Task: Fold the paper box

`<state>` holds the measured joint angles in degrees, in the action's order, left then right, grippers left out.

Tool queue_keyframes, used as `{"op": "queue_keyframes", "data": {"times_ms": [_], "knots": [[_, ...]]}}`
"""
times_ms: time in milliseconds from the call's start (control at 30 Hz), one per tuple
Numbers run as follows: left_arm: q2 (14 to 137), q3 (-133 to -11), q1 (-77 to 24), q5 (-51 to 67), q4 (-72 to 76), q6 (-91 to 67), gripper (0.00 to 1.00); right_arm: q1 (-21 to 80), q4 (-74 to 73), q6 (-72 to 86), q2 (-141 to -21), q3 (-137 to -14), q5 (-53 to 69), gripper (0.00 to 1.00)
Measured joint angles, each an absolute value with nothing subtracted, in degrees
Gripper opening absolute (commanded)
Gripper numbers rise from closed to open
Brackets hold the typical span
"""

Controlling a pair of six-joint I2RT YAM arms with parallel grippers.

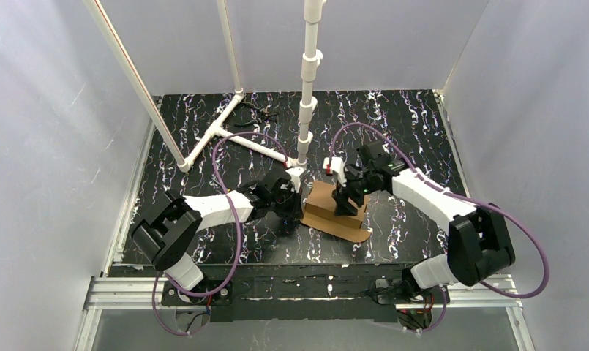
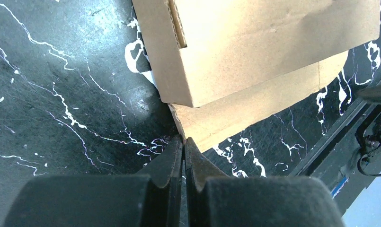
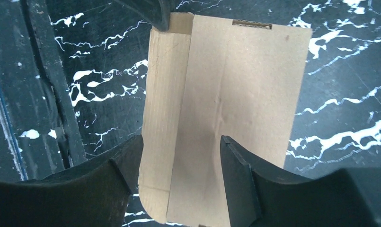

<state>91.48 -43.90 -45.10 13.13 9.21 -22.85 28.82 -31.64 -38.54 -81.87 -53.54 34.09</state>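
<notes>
The paper box [image 1: 336, 212] sits mid-table [image 1: 408, 124] between the arms, formed, with its lid [image 3: 245, 94] down. One rounded flap [image 2: 254, 101] juts out along the near side, seemingly left to tuck. The left gripper [image 2: 183, 142] has its jaws closed on that flap's corner; the right gripper [image 3: 181, 142] has its jaws apart over the lid.

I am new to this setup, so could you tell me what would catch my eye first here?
The brown paper box stands out on the black marbled table, between the two arms. The left claw, shut, pinches the corner of its lower flap, while the right claw hangs open over its top. A white pipe frame stands at the back.
</notes>
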Motion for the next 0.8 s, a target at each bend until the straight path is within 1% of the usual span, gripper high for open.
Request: {"op": "queue_keyframes", "data": {"times_ms": [200, 233, 300, 333, 500, 600, 800], "knots": [[91.48, -47.77, -45.06, 13.26, 4.38, -18.76, 0.00, 24.93, -33.30, -39.81, -78.89, -53.54, 38.52, 0.72], [91.48, -48.31, -45.06, 13.34, 3.92, -18.20, 0.00, 24.71, -33.30, -39.27, -79.00, -53.54, 38.61, 0.79], [91.48, -48.88, -45.06, 13.43, 3.40, -17.41, 0.00, 24.32, -32.49, -36.93, -79.31, -53.52, 38.09, 0.87], [91.48, -48.93, -44.99, 13.56, 3.27, -17.04, 0.00, 24.01, -31.66, -35.75, -79.40, -53.39, 37.47, 0.89], [91.48, -48.93, -44.93, 14.26, 2.11, -15.62, 0.00, 20.99, -26.72, -29.26, -79.59, -51.96, 34.63, 0.91], [91.50, -48.93, -44.93, 14.55, 1.85, -15.03, 0.00, 19.40, -24.32, -25.87, -79.59, -51.48, 34.24, 0.98], [91.55, -48.93, -44.86, 15.31, 1.65, -14.50, 0.00, 18.44, -19.18, -20.84, -81.08, -50.50, 32.01, 0.98]]}}
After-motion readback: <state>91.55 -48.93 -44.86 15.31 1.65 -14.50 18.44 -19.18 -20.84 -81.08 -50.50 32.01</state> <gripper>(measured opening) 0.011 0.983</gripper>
